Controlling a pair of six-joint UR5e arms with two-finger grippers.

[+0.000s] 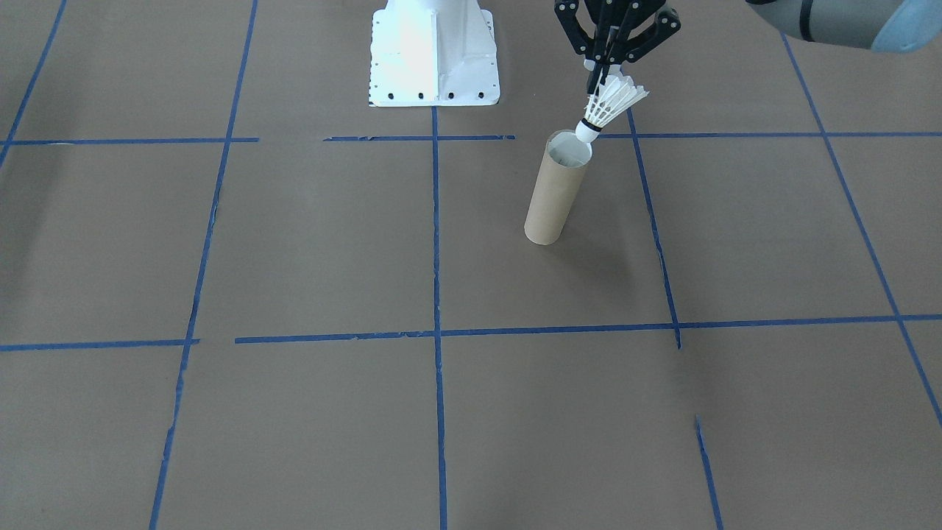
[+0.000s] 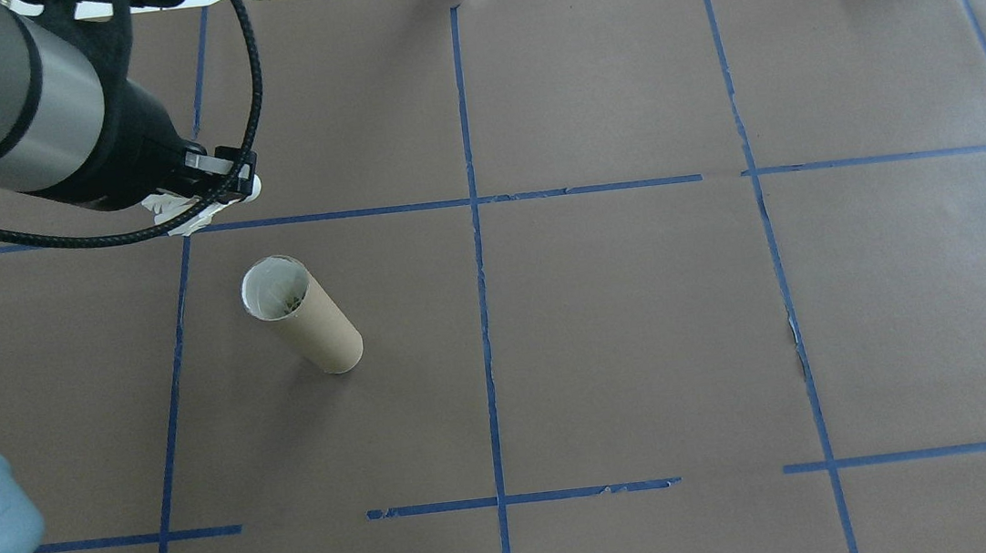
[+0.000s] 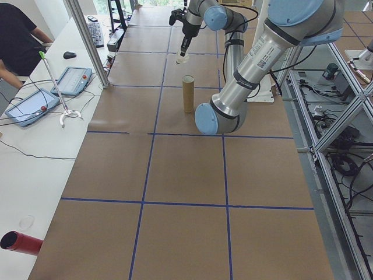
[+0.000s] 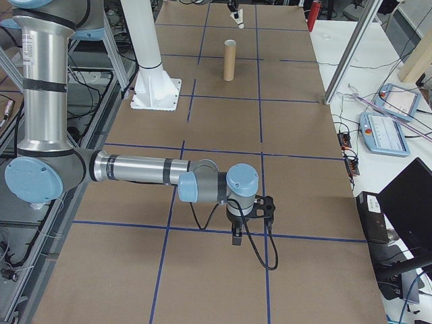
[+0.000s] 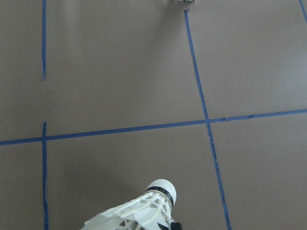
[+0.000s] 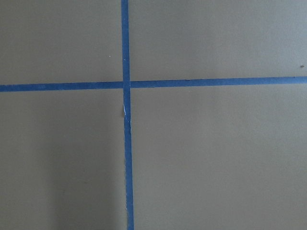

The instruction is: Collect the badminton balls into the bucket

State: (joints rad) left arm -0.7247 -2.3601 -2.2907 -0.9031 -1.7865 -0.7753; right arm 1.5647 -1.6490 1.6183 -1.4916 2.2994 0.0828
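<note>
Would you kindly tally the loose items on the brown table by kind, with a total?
Shuttlecock: 1, held above the table by the left gripper
Cardboard tube: 1, standing upright
Total: 2

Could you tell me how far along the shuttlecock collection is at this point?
Done: the left gripper has picked up the shuttlecock by its feathers. In hand: it hangs cork-down near the tube, not inside it. Left: centring it over the open top and releasing. The right gripper is idle far away.
</note>
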